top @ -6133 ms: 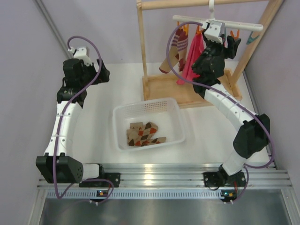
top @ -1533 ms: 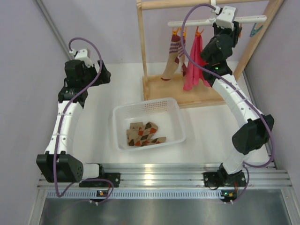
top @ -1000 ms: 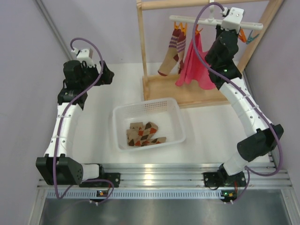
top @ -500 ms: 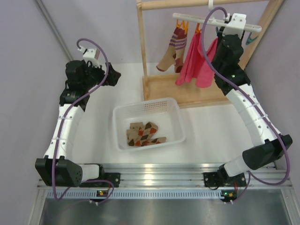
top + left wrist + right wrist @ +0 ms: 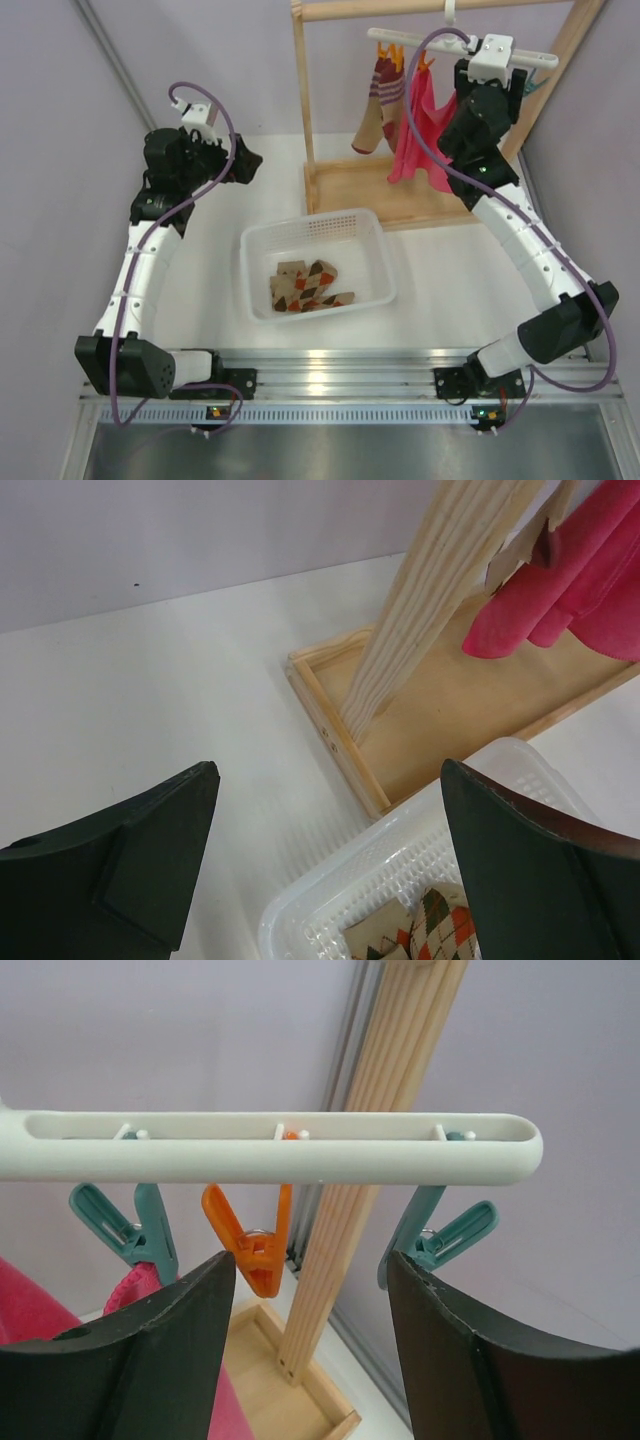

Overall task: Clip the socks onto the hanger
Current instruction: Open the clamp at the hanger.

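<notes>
The argyle socks (image 5: 310,285) lie in a heap in the white basket (image 5: 312,222); a corner of them shows in the left wrist view (image 5: 425,935). The white hanger (image 5: 430,40) hangs from the rack's top rail. In the right wrist view its bar (image 5: 270,1147) runs across above my fingers, with an empty orange clip (image 5: 250,1240) and an empty teal clip (image 5: 435,1240) dangling. My right gripper (image 5: 310,1260) is open just below the bar's right end (image 5: 497,88) and holds nothing. My left gripper (image 5: 245,163) is open and empty, above the table left of the basket (image 5: 328,770).
The wooden rack has a post (image 5: 303,90) and a tray base (image 5: 400,195) behind the basket. A maroon-and-tan striped sock (image 5: 380,100) and a pink cloth (image 5: 420,130) hang clipped on the hanger's left half. Purple walls close in on both sides.
My right gripper has barely moved, and the hanger with its hanging cloths has swung. My left gripper has moved a little right, toward the rack.
</notes>
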